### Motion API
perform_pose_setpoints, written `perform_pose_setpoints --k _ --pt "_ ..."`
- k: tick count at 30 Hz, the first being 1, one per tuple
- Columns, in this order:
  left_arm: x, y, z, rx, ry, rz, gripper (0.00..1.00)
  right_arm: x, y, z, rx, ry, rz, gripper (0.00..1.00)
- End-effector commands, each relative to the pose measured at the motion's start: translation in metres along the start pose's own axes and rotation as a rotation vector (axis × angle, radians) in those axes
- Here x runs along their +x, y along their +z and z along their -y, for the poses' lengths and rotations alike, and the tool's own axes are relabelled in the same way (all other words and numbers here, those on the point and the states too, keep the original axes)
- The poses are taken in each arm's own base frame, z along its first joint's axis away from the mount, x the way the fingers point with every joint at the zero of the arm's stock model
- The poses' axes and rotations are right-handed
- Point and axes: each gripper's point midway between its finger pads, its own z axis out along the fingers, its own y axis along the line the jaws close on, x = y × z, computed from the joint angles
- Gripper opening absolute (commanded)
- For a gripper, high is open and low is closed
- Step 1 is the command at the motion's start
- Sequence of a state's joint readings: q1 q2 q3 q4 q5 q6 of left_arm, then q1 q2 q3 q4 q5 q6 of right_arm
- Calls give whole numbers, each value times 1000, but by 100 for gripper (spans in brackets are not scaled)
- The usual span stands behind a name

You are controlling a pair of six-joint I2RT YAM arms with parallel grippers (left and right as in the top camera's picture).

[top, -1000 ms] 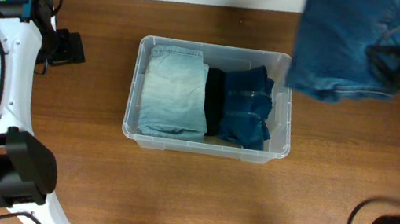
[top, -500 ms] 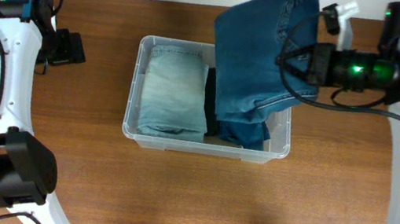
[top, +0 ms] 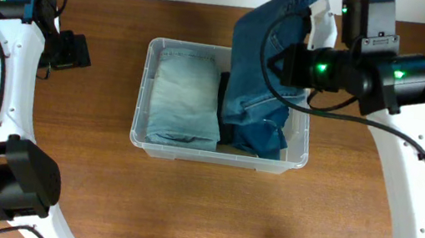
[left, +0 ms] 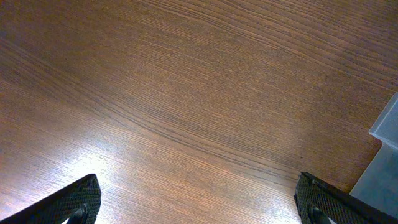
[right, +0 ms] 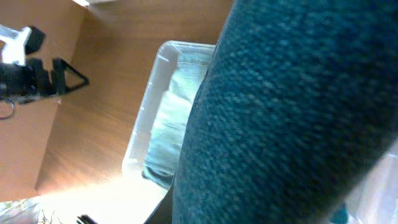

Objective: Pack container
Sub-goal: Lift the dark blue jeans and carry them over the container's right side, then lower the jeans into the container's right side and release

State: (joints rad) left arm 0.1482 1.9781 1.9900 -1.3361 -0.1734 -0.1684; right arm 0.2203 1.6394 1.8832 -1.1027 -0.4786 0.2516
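The right tool (top: 286,64) carries a pair of dark blue jeans (top: 261,50). Cloth hides its fingers in its wrist view, so I judge the grip closed from the way the garment hangs from it. Directly beneath it lies the container (top: 147,84), its long axis running from under this tool toward the left tool (top: 72,51). The jeans droop over the end of the bin closest to the right tool, on top of a folded dark blue garment (top: 265,137). Farther out sit a black garment (top: 227,104) and then a folded light blue garment (top: 187,103), each lying across the bin's long axis.

The right arm is clearly the nearer; the left tool stands well apart over bare tabletop (top: 182,207). In its own wrist view its 2 fingers (left: 74,199) are spread wide with nothing between them, and 1 corner of the bin shows at the frame edge.

The right wrist view is mostly denim. The overhead view best shows where the jeans would land.
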Motion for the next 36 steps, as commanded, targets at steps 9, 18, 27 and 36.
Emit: perform_pose_setpoints --k 9,18,27,36 --pt "-4 -13 -2 0 -2 38 99 14 39 -45 -274 -104 3 4" --pt "-4 -13 -2 -1 -2 37 99 41 71 -24 -308 -89 -43 4" --pt "-4 -13 -2 -1 -2 37 99 59 80 30 -150 -37 -85 4" --pt "-4 -13 -2 -1 -2 37 99 78 87 91 147 -12 -118 4"
